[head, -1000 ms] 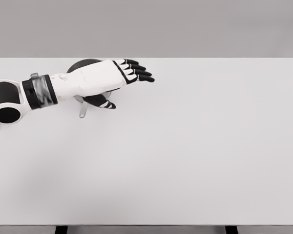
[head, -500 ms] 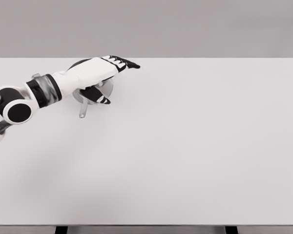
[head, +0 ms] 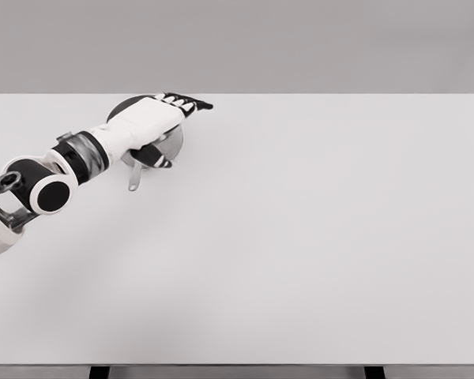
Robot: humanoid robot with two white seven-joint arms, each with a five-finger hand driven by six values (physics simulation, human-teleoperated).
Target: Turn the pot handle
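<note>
The pot (head: 170, 142) on the counter (head: 300, 237) is covered by the left hand (head: 146, 122), fingers (head: 191, 103) extended, nothing grasped.

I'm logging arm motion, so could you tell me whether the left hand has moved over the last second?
Yes. The left hand has drawn back leftward over the pot, which stayed put.

A wide white worktop (head: 316, 237) fills most of the view under even, soft light. Behind its far edge stands a plain grey wall (head: 300, 43).
</note>
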